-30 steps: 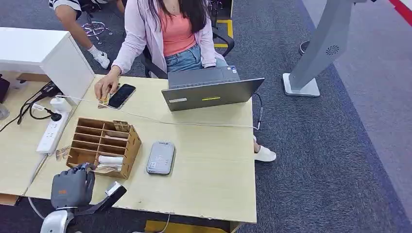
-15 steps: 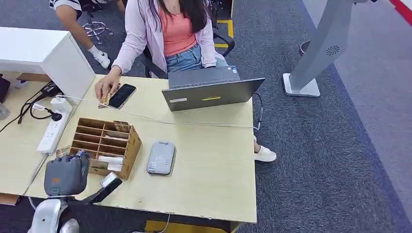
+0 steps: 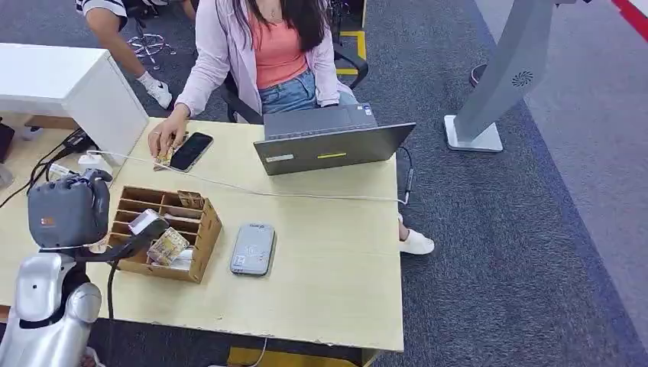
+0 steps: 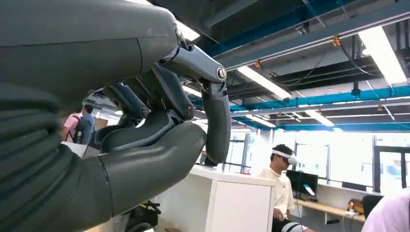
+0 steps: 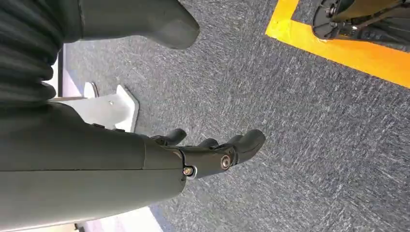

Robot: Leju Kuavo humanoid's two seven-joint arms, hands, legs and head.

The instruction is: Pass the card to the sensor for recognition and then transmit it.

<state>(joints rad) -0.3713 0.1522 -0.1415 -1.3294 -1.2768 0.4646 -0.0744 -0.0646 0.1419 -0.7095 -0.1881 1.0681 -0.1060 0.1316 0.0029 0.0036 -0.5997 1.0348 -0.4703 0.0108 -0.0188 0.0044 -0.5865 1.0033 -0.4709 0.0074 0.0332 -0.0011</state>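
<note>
The robot's dark grey left hand (image 3: 69,210) is raised above the left part of the pale wooden table (image 3: 328,290), beside the open brown wooden slotted organiser box (image 3: 200,233); in the left wrist view its fingers (image 4: 215,121) curl in towards the thick thumb, and nothing shows between them. The small patterned card (image 3: 168,246) sits tilted at the near row of the box, apart from that hand; whether it leans on a divider or lies loose I cannot tell. Just beside the box lies the flat grey rounded card sensor (image 3: 253,248), face up on the table; a thin white cable (image 3: 306,195) runs across the table beyond it. Farther off stands an open grey laptop (image 3: 328,147); near the far left corner a seated person's hand (image 3: 164,139) rests beside a black phone (image 3: 191,151). The right hand (image 5: 212,154) hangs over dark grey carpet (image 5: 314,145) near a yellow floor stripe (image 5: 338,48); its fingers are loosely bent and apart from the thumb, holding nothing.
</note>
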